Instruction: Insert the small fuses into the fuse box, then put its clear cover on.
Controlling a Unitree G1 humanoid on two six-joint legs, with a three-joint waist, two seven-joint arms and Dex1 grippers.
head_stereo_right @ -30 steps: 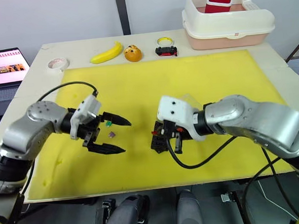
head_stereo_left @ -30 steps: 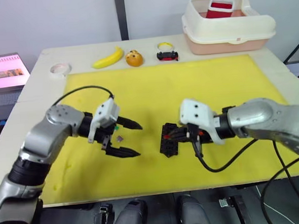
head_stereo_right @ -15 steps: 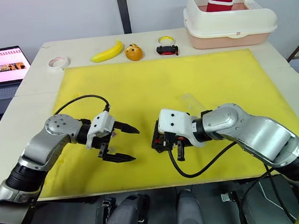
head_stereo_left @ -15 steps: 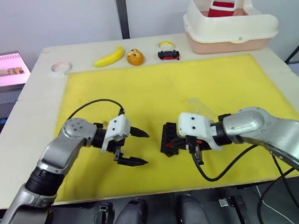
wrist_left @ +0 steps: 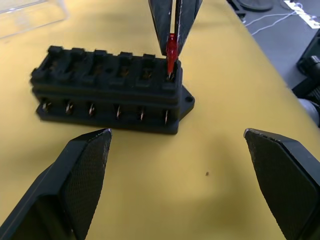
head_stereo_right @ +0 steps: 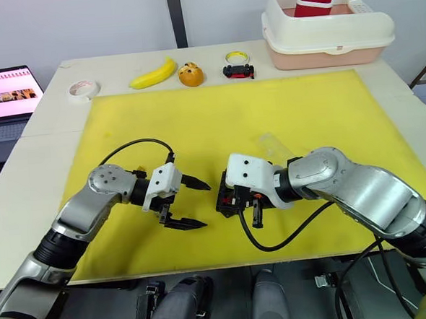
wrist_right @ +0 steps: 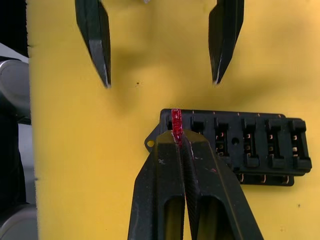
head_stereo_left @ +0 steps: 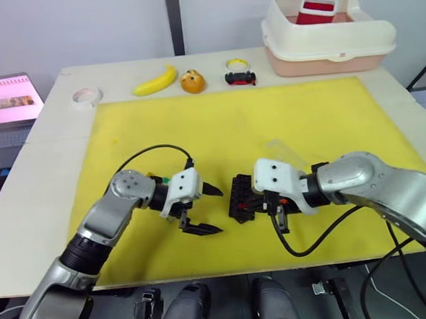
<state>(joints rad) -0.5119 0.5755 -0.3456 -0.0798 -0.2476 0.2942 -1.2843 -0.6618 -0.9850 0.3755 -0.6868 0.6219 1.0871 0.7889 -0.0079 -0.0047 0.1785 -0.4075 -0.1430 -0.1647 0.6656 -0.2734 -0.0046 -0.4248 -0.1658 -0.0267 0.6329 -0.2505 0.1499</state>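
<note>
Fuse box (head_stereo_left: 243, 197) lies on the yellow mat (head_stereo_left: 319, 124), with the right hand (wrist_right: 176, 135) pinched tight on a red fuse (wrist_left: 171, 50) whose prongs touch the box's end slot. Left hand (head_stereo_left: 207, 210) hovers just beside that end of the fuse box, fingers spread wide and empty, and the clear cover (head_stereo_left: 285, 153) rests near the fuse box's far side.

Two head cameras look forward and down from above over the bench (head_stereo_left: 53, 151), taking in the whole yellow mat (head_stereo_left: 233, 129) (the pair overlap almost entirely). Each wrist camera sits low and close, facing the other arm across the fuse box (wrist_left: 107, 92), so both share that block and the red fuse (wrist_right: 176, 125).
</note>
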